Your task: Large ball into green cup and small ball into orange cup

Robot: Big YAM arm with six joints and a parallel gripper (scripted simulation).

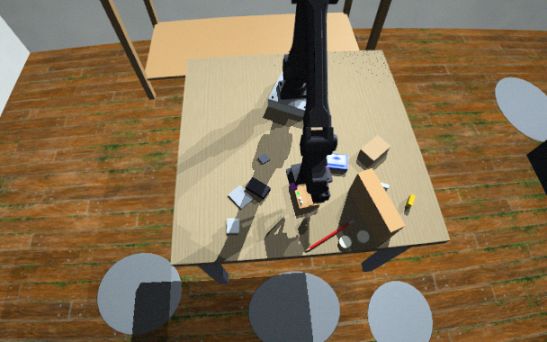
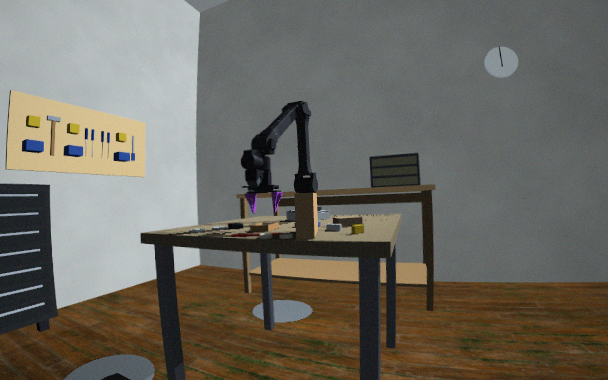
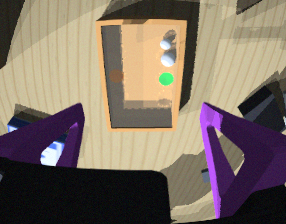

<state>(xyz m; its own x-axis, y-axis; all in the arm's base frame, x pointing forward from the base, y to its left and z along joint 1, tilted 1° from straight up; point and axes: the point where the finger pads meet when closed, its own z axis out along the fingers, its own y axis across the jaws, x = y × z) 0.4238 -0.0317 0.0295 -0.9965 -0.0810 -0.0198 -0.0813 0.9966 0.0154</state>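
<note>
The wooden puzzle point(image 1: 305, 205) point(image 2: 263, 227) point(image 3: 143, 106) lies flat on the table point(image 1: 222, 135), under my gripper. In the wrist view it shows a grey L-shaped shadow, a green cup point(image 3: 166, 79) on its right side and an orange cup point(image 3: 117, 76) on its left. Two pale balls point(image 3: 168, 44) point(image 3: 167, 59) sit close together just beyond the green cup, outside both cups. I cannot tell which is the larger. My gripper point(image 1: 307, 191) point(image 2: 264, 201) point(image 3: 142, 110) is open and empty. Its purple fingers hang apart a little above the puzzle.
A tall wooden slab point(image 1: 377, 204) point(image 2: 306, 215) stands right of the puzzle. Around it are a small wooden box point(image 1: 374, 149), a blue-white box point(image 1: 337, 161), a red pencil point(image 1: 327, 236), a yellow block point(image 1: 410, 200) and two discs point(image 1: 345, 242). A dark box point(image 1: 257, 187) and grey tiles point(image 1: 240, 196) lie left.
</note>
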